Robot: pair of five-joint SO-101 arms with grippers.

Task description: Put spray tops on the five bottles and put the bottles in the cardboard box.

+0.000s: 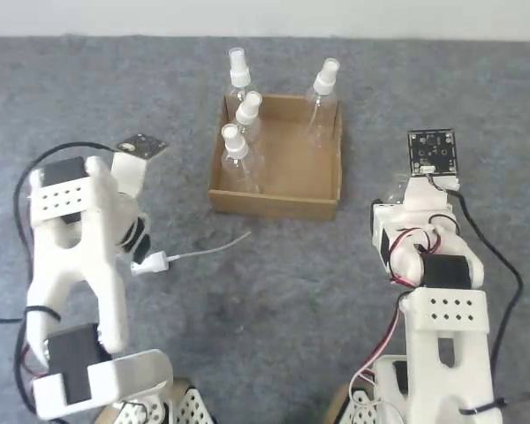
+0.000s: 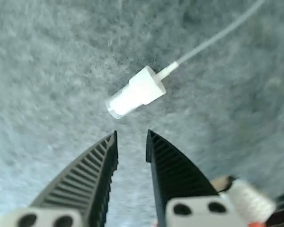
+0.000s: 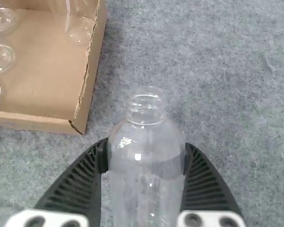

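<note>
A loose white spray top with a thin tube lies on the grey carpet. My left gripper hovers just short of it, slightly open, with nothing between its fingers. In the high view the spray top lies right beside the left gripper. My right gripper is shut on a clear bottle whose neck has no top. It holds the bottle right of the cardboard box. Several bottles with spray tops stand in the box.
The cardboard box's near corner is close to the held bottle. Grey carpet covers the table, with free room between the two arms. Black cables hang beside both arm bases.
</note>
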